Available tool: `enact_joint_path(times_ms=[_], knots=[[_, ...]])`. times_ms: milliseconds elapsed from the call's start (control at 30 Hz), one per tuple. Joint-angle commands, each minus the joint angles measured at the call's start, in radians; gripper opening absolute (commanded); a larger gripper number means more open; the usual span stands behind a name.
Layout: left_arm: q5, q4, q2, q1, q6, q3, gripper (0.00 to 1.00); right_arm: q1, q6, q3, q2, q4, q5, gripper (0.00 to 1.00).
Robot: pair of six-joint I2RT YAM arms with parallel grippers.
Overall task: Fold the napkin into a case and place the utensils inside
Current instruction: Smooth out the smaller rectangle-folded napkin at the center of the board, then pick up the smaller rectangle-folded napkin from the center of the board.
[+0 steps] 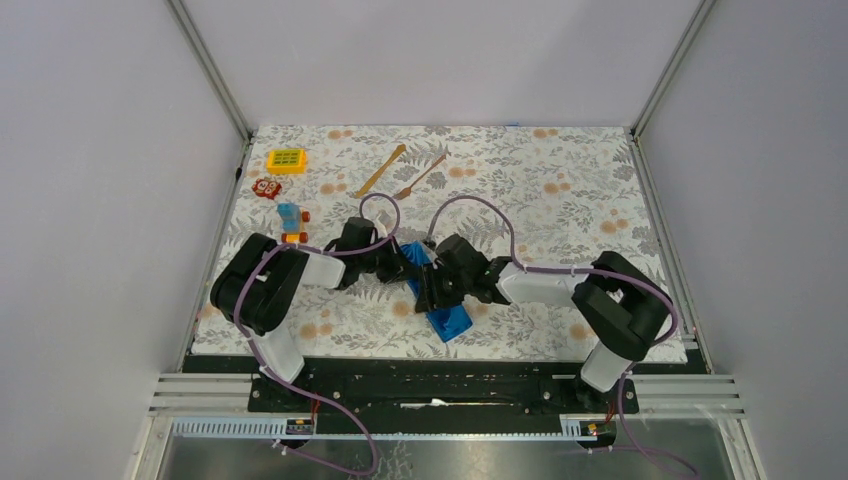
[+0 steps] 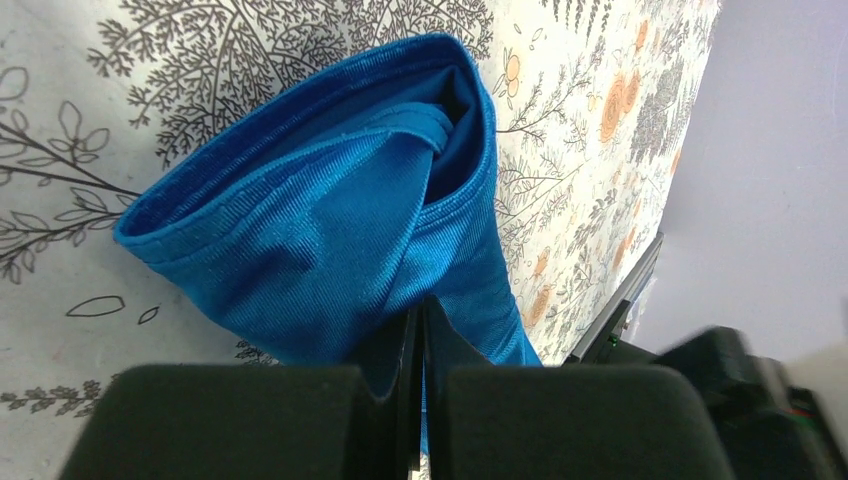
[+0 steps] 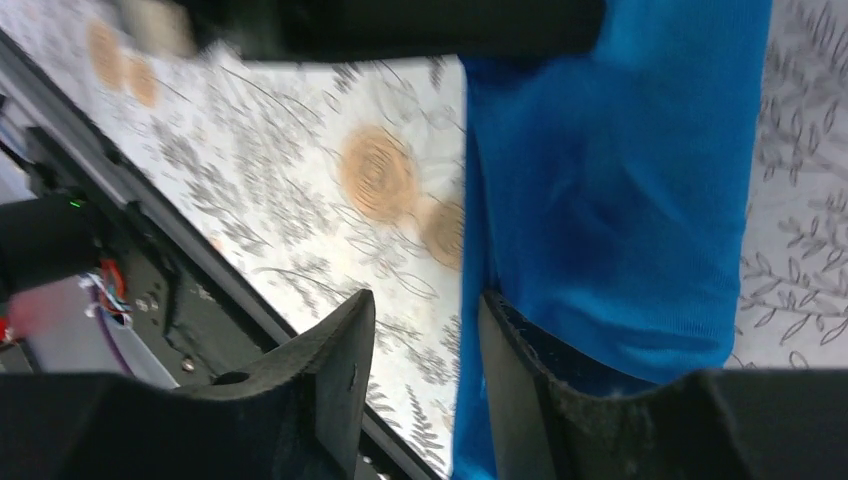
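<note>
Top external: folded napkin (image 1: 452, 322) lies diagonally, far-left to near-right.

No legible text, labels, brands, numbers or signs in any view. Green squares on yellow toy (image 1: 286, 160) too small to read.

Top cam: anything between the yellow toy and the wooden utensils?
Nothing: only bare floral tablecloth lies between the yellow toy and the utensils, as the top view shows.
</note>
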Motion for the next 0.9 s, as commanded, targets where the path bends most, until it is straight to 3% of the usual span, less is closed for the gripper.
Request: enact_joint_path(times_ms=[0, 200, 367, 533, 700, 867], knots=[[-0.052, -0.07, 0.029, 0.028, 0.073, -0.032, 0.0, 0.004, -0.019, -0.083, 0.02, 0.058, -0.041, 0.49], [-0.046, -0.099, 0.026, 0.045, 0.102, -0.025, 0.0, 0.062, -0.08, -0.116, -0.095, -0.093, 0.007, 0.52], [-0.035, -0.105, 0.022, 0.046, 0.103, -0.022, 0.0, 0.071, -0.135, -0.007, -0.213, -0.219, 0.027, 0.69], [-0.028, -0.122, 0.003, 0.046, 0.104, -0.016, 0.0, 0.088, -0.273, 0.099, -0.137, -0.273, 0.239, 0.86], [-0.02, -0.125, 0.011, 0.046, 0.1, -0.01, 0.0, 0.192, -0.317, 0.197, -0.016, -0.279, 0.518, 0.84], [-0.01, -0.108, 0.025, 0.049, 0.089, -0.012, 0.0, 0.281, -0.306, 0.237, 0.094, -0.256, 0.671, 0.76]])
